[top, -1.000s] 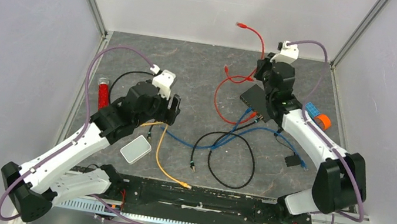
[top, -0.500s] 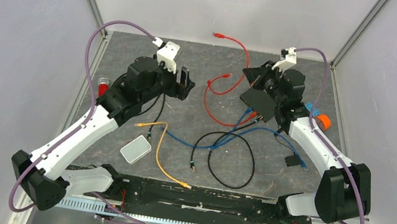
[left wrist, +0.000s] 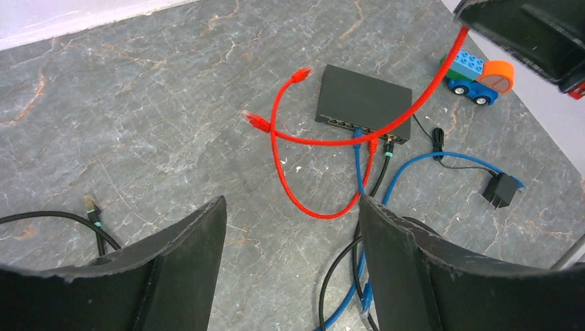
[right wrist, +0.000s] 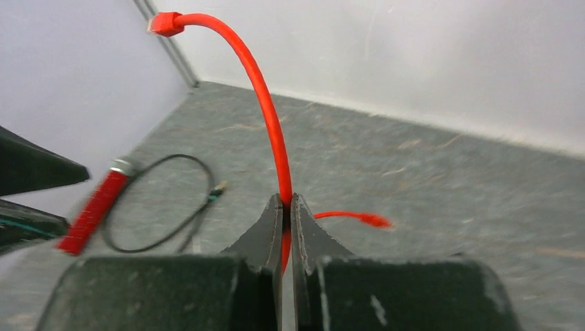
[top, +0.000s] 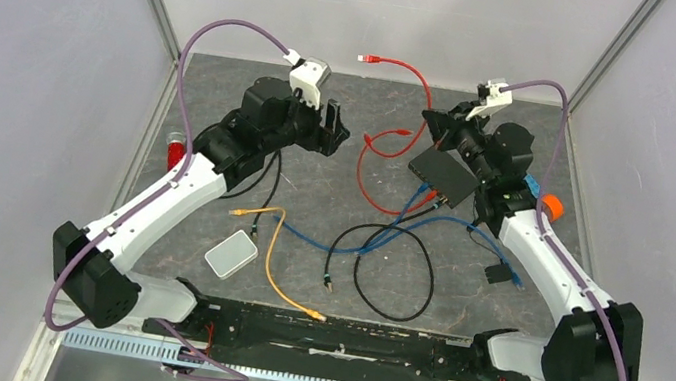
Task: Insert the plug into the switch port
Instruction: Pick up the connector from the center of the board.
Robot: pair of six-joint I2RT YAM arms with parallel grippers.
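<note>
Red cable (right wrist: 267, 103), black switch (left wrist: 362, 96), grey-veined tabletop (left wrist: 138, 124)

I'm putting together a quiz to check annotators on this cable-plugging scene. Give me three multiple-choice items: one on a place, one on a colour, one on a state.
1. Where does the white box lie?
A. near the arm bases, beside the orange cable
B. in the far left corner
C. in the far right corner

2. What colour is the cable pinched in the right gripper?
A. blue
B. red
C. orange

3. How is the left gripper?
A. open and empty
B. shut and empty
C. shut on a cable

Key:
1 A, the top view shows it by the near edge.
2 B, a red line rises from its closed fingers.
3 A, its fingers stand wide apart, gripping nothing.
</note>
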